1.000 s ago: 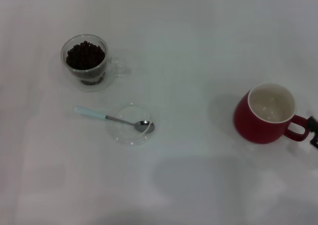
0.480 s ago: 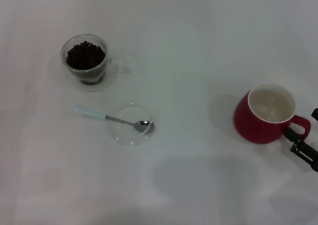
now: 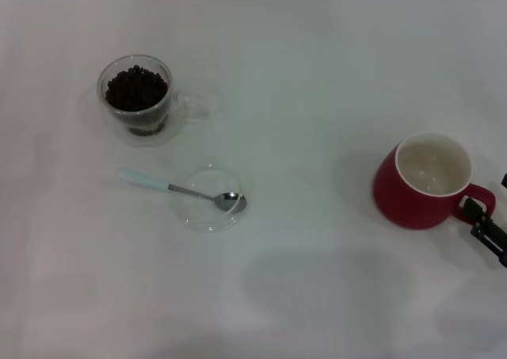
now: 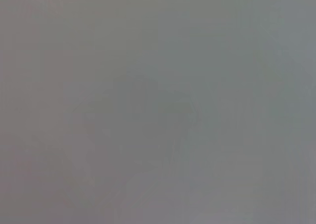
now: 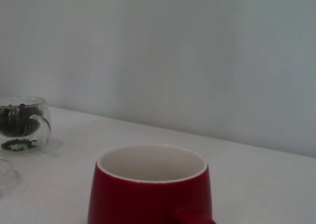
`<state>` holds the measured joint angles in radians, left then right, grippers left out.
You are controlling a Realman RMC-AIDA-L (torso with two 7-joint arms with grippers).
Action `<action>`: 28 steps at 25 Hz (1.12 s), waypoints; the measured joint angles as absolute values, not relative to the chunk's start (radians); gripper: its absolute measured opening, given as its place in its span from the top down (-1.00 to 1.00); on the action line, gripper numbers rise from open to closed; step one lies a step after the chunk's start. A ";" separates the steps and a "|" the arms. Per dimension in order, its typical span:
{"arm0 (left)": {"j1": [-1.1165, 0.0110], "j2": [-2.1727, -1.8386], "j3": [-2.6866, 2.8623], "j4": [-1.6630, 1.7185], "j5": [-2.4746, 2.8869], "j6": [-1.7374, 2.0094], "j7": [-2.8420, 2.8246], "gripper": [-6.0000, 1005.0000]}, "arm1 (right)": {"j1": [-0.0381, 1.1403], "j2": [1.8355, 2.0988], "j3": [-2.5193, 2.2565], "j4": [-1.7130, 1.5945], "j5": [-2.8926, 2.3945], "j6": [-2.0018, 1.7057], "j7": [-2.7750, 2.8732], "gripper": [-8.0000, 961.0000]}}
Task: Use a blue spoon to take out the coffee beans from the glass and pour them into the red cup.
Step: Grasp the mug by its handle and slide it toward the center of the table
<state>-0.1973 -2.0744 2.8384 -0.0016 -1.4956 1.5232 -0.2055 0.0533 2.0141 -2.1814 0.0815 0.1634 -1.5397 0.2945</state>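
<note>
The glass (image 3: 136, 97), clear with a side handle, stands at the far left and holds the coffee beans (image 3: 136, 88). It also shows in the right wrist view (image 5: 22, 122), and so do the coffee beans (image 5: 17, 120). The blue spoon (image 3: 178, 189) lies nearer, its bowl resting in a flat clear dish (image 3: 207, 199). The red cup (image 3: 426, 181) stands at the right, empty and cream inside, handle pointing right. It fills the near part of the right wrist view (image 5: 150, 189). My right gripper (image 3: 485, 226) is at the right edge, right beside the cup's handle. The left gripper is out of view.
The white table (image 3: 317, 82) stretches between the glass and the red cup. The left wrist view shows only a plain grey surface (image 4: 158, 105). A pale wall (image 5: 173, 51) stands behind the table in the right wrist view.
My right gripper has come in from the right edge and moved up to the red cup's handle. The cup, glass, spoon and dish have not moved.
</note>
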 joint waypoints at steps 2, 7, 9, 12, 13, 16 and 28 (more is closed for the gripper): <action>-0.197 -2.074 2.837 -0.002 -1.496 1.523 -0.205 -0.72 | 0.054 2.014 -2.181 0.080 0.164 -1.539 0.294 -0.66; -0.198 -2.074 2.836 -0.002 -1.496 1.523 -0.205 -0.71 | 0.058 2.014 -2.183 0.059 0.158 -1.539 0.274 -0.38; -0.198 -2.074 2.835 -0.003 -1.497 1.523 -0.205 -0.71 | 0.061 2.014 -2.190 0.044 0.156 -1.534 0.261 -0.21; -0.198 -2.074 2.833 -0.003 -1.500 1.523 -0.205 -0.71 | 0.070 2.014 -2.195 0.038 0.149 -1.531 0.256 0.05; -0.198 -2.074 2.833 -0.003 -1.501 1.523 -0.205 -0.71 | 0.074 2.014 -2.196 0.038 0.142 -1.531 0.256 0.11; -0.198 -2.074 2.833 -0.003 -1.503 1.523 -0.205 -0.71 | 0.085 2.014 -2.196 0.036 0.121 -1.530 0.255 0.27; -0.204 -2.073 2.833 -0.003 -1.508 1.523 -0.205 -0.71 | 0.121 2.011 -2.198 -0.011 -0.046 -1.524 0.263 0.45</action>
